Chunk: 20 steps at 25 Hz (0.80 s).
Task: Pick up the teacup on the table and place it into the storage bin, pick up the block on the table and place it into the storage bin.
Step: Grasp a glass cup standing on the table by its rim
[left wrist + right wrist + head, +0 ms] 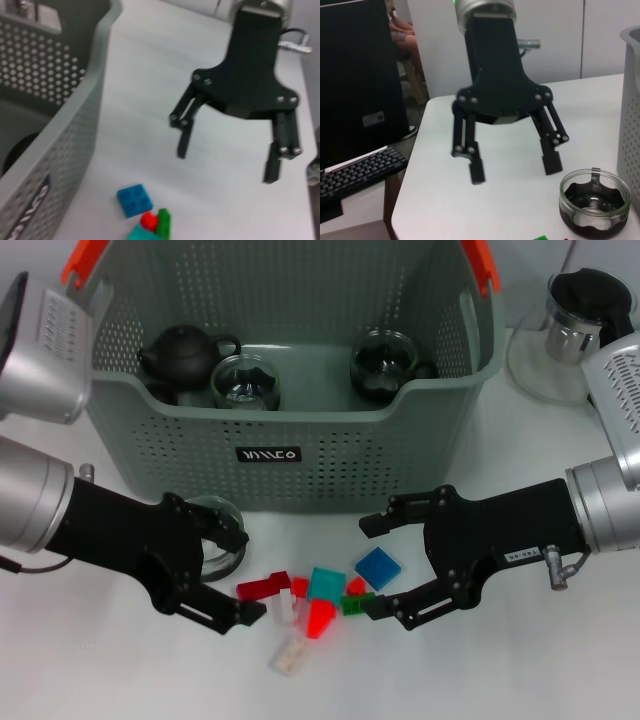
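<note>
Your left gripper [238, 573] jaws spread wide beside the round clear-glass teacup [213, 540] on the matte white table [480, 670], right gripper [372, 567] splayed open over studded plastic blocks [326, 586], perforated grey-green storage bin [200, 455] just behind, holding a dark teapot [180, 355].

Left gripper [512, 170] hangs over the white table [440, 200], black fingers [476, 170] spread wide apart, nothing between them. Glass teacup [592, 202] with dark interior sits on the table just beside and below one fingertip, not touching. Storage bin [631, 100] wall stands past the cup. Black monitor [357, 75] and keyboard [355, 175] lie well off on the gripper's other side.
</note>
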{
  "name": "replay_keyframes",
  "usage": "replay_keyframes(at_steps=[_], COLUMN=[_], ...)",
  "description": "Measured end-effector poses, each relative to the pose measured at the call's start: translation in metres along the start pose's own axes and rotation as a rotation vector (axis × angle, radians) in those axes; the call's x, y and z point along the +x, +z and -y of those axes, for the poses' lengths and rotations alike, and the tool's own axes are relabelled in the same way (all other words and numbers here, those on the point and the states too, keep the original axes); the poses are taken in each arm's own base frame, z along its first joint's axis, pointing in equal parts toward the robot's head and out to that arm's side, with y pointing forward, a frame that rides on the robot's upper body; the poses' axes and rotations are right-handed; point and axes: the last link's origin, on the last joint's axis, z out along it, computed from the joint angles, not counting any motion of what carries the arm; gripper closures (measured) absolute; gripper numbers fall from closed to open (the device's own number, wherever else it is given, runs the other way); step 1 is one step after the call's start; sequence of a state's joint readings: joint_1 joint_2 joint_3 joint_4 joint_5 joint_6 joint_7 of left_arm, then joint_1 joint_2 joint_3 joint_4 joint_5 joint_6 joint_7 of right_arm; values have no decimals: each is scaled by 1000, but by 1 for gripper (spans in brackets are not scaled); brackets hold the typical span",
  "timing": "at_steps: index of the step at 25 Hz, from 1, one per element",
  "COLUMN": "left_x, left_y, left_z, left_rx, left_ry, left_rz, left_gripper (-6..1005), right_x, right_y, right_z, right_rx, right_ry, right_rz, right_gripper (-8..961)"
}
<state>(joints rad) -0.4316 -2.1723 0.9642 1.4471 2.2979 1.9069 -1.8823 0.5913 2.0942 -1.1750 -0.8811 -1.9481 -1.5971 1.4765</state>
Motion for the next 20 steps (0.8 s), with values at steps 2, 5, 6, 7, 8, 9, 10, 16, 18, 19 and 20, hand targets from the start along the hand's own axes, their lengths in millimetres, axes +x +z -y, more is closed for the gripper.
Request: replay_keyframes(at_steps=[2,5,6,7,8,9,10,16,18,19,20], left_x=[-4,-11,-12,-12,-14,-17,-18,-24,-24,-25,-25], left_y=[3,9,10,10,12,14,15,21,22,23,24], left_z=[5,13,15,15,18,22,23,33,35,36,37], left_rx=[23,52,56,56,61,74,79,136,149,155,161], left_ry=[-15,-37,-43,-43,-51,-58,-60,-49,-41,-40,-39], left_rz=[12,35,38,38,46,62,70,128,135,138,143], left_gripper=[151,158,160,162,164,166,168,181,186,188,190], right_x=[0,0,0,0,1,1,2,2,2,3,4], right_y=[0,0,0,0,0,0,1,1,1,1,1], right_z=[0,1,2,2,2,2,2,3,3,3,3], right_rx=[2,9,11,13,13,14,14,20,21,22,21], right_ry=[0,0,0,1,3,4,6,9,11,14,16], right_rz=[0,-1,-1,-2,-2,-2,-2,-2,-2,-2,-2], right_gripper=[11,11,11,11,11,11,11,11,11,11,12])
